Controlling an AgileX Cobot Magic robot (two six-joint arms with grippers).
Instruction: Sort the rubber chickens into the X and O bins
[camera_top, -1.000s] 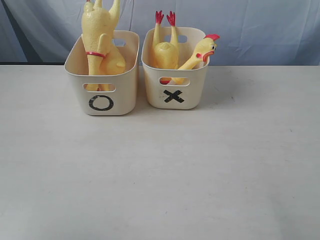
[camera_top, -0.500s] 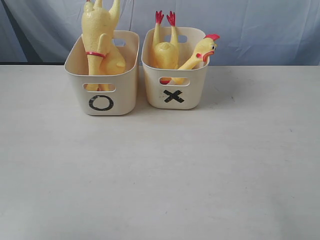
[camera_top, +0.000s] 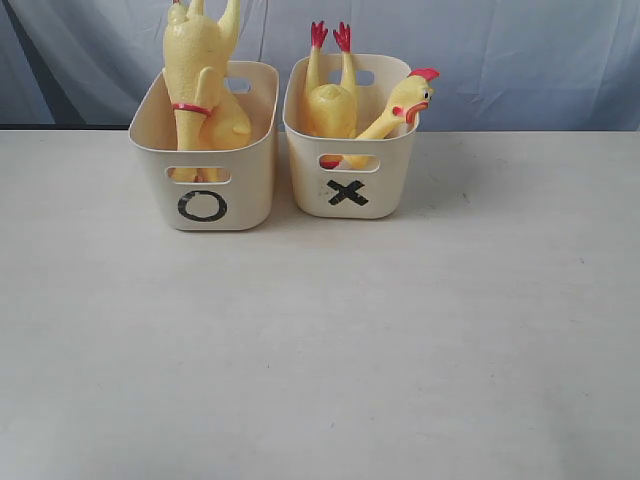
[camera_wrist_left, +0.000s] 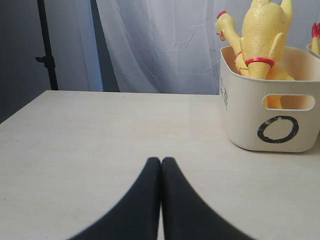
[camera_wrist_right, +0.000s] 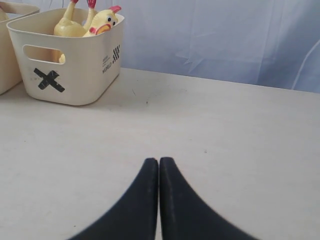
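Observation:
The O bin (camera_top: 203, 185) stands at the back left of the table, with the X bin (camera_top: 350, 180) just to its right. A rubber chicken (camera_top: 200, 60) sticks head-down out of the O bin (camera_wrist_left: 272, 115), red neck ring showing. In the left wrist view another chicken's head (camera_wrist_left: 223, 22) rises behind that chicken (camera_wrist_left: 262, 30). The X bin (camera_wrist_right: 75, 70) holds a yellow body with red feet up (camera_top: 330, 100) and a red-combed head (camera_top: 412, 95) over its right rim. Whether those are one toy or two I cannot tell. My left gripper (camera_wrist_left: 161, 160) and right gripper (camera_wrist_right: 159, 160) are shut and empty above bare table, and neither shows in the exterior view.
The pale table (camera_top: 320, 350) stretches wide in front of both bins. A light blue-white curtain (camera_top: 520, 60) hangs behind them. A black stand (camera_wrist_left: 47, 55) rises past the table's far edge in the left wrist view.

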